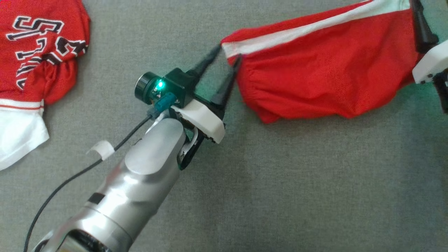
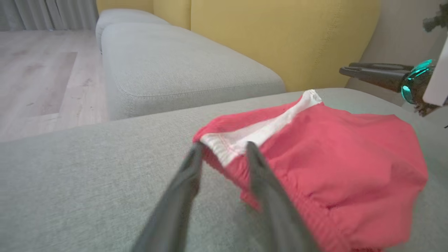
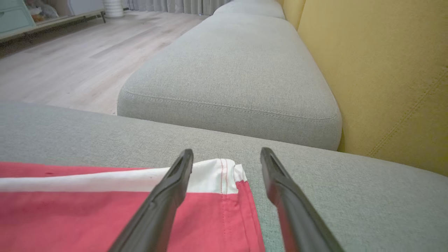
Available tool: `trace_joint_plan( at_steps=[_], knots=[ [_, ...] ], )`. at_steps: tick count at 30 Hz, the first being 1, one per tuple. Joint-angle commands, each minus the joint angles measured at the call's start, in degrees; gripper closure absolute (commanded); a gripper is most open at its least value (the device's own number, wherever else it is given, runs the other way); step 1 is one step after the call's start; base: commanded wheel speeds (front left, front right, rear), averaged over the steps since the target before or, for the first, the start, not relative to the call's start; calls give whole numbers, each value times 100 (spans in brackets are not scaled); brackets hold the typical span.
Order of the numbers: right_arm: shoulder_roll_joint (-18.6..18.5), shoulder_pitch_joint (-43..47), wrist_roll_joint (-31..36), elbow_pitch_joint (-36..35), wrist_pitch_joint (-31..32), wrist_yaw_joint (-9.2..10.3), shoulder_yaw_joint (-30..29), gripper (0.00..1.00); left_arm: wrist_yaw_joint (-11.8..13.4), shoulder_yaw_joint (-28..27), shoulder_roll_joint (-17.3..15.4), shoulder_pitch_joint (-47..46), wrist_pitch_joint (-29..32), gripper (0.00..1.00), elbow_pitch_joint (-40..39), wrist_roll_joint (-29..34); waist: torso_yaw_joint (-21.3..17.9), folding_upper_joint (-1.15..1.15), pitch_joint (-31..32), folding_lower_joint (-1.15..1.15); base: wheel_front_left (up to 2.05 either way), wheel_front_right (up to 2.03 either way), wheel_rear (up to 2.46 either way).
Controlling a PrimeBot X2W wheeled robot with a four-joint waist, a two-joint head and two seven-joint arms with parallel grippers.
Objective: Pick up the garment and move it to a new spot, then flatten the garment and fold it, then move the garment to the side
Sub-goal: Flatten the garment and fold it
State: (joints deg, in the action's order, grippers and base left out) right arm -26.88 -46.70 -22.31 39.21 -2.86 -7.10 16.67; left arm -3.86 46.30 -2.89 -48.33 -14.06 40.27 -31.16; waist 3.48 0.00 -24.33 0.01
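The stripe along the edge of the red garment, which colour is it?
White; the stripe on the garment shows best in the head view.

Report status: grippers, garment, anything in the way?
Left gripper open, straddling red shorts corner. Right gripper open over opposite corner. Shorts resting on cushion, ungripped. Jersey off left, not obstructing.

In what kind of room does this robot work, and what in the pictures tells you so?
Probably a living room, or a set built like one: a grey sofa seat with a yellow backrest, a pale wooden floor beside it, and curtains at the far end.
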Motion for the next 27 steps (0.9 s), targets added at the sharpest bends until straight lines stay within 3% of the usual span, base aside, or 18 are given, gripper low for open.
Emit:
trace_joint_plan(
  at_steps=[1,11,22,23,24,25,27],
  knots=[
    [-42,1,-212,-26,-141,-39,124,0,143,-200,-42,4,-78,0,-241,85,0,0,125,-1,0,0,0],
    [-284,470,-1031,884,109,-39,228,0,1121,-1130,-260,1929,-93,0,-2596,1094,252,0,549,-1,0,0,0],
    [-427,334,-1263,1932,554,-39,185,0,1375,-1716,-342,3321,-93,0,-4096,1820,770,0,498,-1,0,0,0],
    [-419,316,-1285,2001,596,-39,198,15,1356,-1733,-331,3371,-93,0,-4156,1866,801,0,489,-1,0,0,0],
    [-390,297,-1330,2038,606,-39,197,84,1345,-1753,-322,3409,-94,0,-4202,1918,818,0,490,-1,0,0,0],
    [-372,283,-1373,2066,591,-39,192,100,1335,-1771,-312,3441,-94,0,-4235,1966,825,0,496,-1,0,0,0],
    [-372,260,-1410,2117,483,-39,187,100,1325,-1815,-297,3495,-94,0,-4260,2051,802,0,540,-1,0,0,0]
  ],
)
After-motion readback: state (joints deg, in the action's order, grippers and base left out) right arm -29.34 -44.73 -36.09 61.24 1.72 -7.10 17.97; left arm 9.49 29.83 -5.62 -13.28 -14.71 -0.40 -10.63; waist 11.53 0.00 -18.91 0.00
